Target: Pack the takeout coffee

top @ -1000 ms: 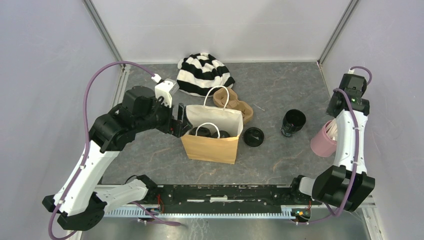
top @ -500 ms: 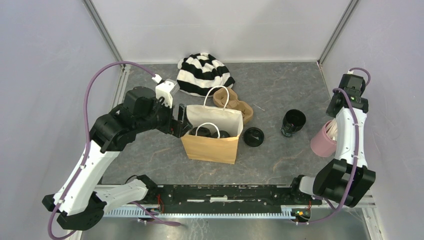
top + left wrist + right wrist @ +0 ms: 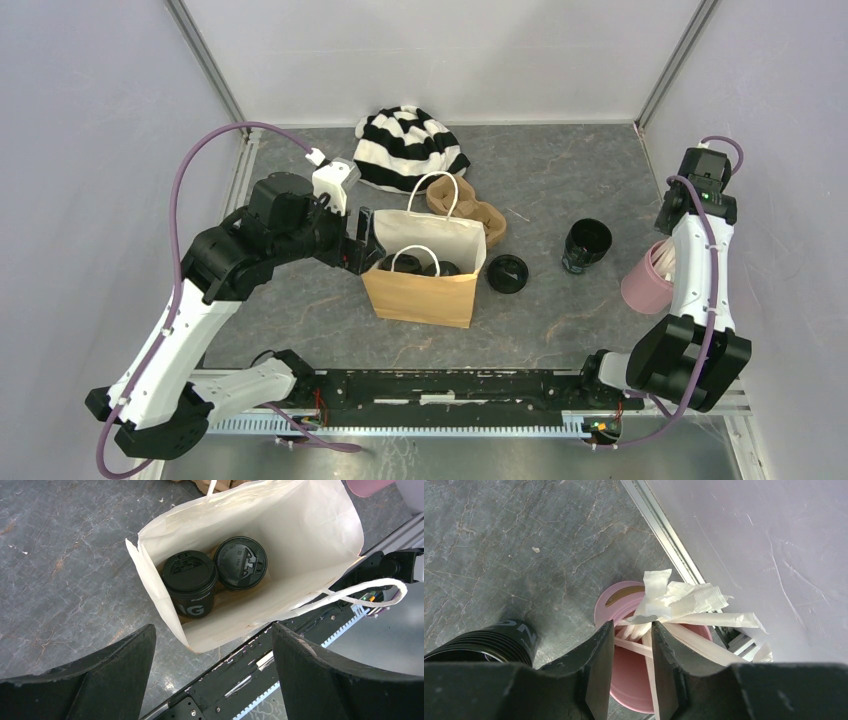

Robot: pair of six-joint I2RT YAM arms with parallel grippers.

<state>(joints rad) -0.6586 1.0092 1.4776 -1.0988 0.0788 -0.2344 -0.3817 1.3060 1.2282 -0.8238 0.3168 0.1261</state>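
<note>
Well, hardly anything has moved since a second ago. Only the right arm has changed: its big black lower joint has slid a little toward the back, and the white arm stands a bit straighter. The left arm, the bag and everything on the table stay where they were

Both small black paper coffee cups with flat black lids (image 3: 190, 580) (image 3: 240, 562) stand side by side on the bottom of the tall brown paper bag with white string handles (image 3: 420, 285), which stands open in the middle of the grey table (image 3: 300, 300)

The left gripper (image 3: 212, 675) hangs over the bag's left side with its two fingers spread wide and nothing between them

The right gripper (image 3: 633, 630) is above the pink plastic cup (image 3: 624, 690) by the right wall. Its fingers sit close together with the white paper-wrapped sticks (image 3: 684, 605) between them, but I cannot tell if they really pinch one

An open black cup with no lid (image 3: 586, 244) sits near the pink cup, and a loose round black lid (image 3: 507, 273) lies just beside the bag. Behind the bag are a brown cardboard cup carrier (image 3: 480, 215) and a black-and-white striped cloth (image 3: 408, 147)
</note>
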